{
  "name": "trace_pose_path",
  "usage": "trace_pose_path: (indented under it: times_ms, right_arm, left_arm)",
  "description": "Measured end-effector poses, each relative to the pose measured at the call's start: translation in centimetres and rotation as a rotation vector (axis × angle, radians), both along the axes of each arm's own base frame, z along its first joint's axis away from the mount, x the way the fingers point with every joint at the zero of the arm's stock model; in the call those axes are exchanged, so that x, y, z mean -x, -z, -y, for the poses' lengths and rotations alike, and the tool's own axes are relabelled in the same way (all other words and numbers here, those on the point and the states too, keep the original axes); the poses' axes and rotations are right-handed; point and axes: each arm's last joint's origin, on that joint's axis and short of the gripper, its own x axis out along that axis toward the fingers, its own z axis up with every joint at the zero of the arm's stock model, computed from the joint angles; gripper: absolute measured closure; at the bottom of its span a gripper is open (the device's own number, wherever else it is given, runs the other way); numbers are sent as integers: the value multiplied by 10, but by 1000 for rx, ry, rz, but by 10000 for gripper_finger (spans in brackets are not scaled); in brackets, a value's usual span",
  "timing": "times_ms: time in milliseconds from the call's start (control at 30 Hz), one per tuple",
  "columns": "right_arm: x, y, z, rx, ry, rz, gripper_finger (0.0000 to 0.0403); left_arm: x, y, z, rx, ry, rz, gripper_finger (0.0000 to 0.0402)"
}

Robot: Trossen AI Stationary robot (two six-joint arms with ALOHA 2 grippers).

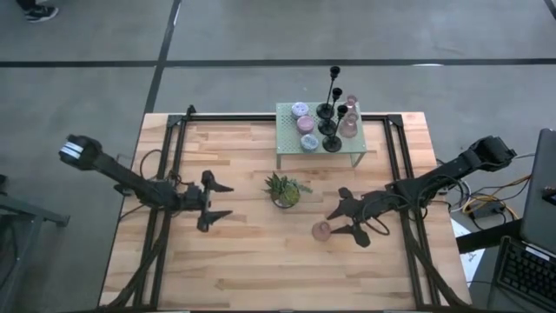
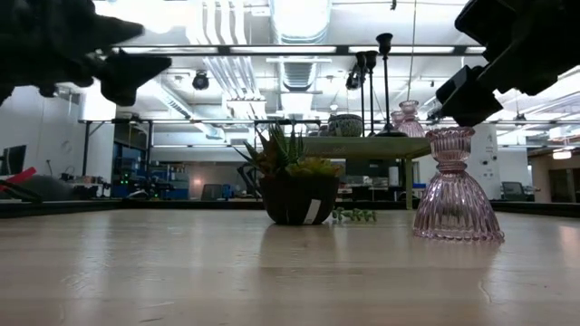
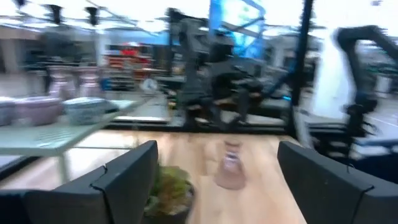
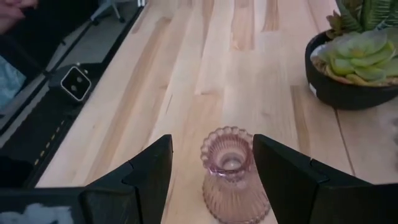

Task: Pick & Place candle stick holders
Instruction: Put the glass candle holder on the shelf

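Pink glass holder (image 4: 232,171) is stood upright on the tabletop (image 1: 252,261), just beyond and below the fingertips of the right hand (image 1: 334,222) — neither finger (image 4: 146,168) is seen to touch it. No grip is made yet; the hand is part open, above and short of the ribbed cup at the holder's top. The left hand (image 1: 213,202) is held open as well, empty, above the tabletop on the far side of the small potted plant (image 1: 285,189) from the right hand.

For a clean pick, the fingers would best be centred on the narrow neck below the cup, so that both pads meet the glass together and the holder is not pushed sideways or tipped. Closing should be gentle, since ribbed glass may slip. The lift is best made straight up before any travel toward the green rack (image 1: 287,139) beyond the plant, where the black candlesticks (image 1: 330,113) and other holders are gathered — likely the destination.
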Motion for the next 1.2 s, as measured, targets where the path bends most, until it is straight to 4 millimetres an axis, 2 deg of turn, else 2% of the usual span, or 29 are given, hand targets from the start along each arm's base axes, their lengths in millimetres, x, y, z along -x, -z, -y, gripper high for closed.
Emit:
trace_pose_path:
  times_ms: [167, 567, 967, 1067, 1200]
  right_arm:
    - [0, -1, 0, -1, -1, 3, 186]
    - [2, 2, -3, 13, -20, -17, 186]
    - [1, 7, -7, 111, -4, -10, 185]
    - [-1, 11, -7, 129, 15, -24, 173]
    - [-5, 13, -8, 149, 26, -27, 138]
  left_arm:
    - [12, 1, -5, 41, 13, -83, 67]
    - [36, -3, -14, 19, 32, -90, 67]
    - [44, -2, -17, 10, 61, -92, 67]
    - [43, -1, -17, 7, 61, -102, 67]
    - [43, -1, -17, 11, 62, -97, 67]
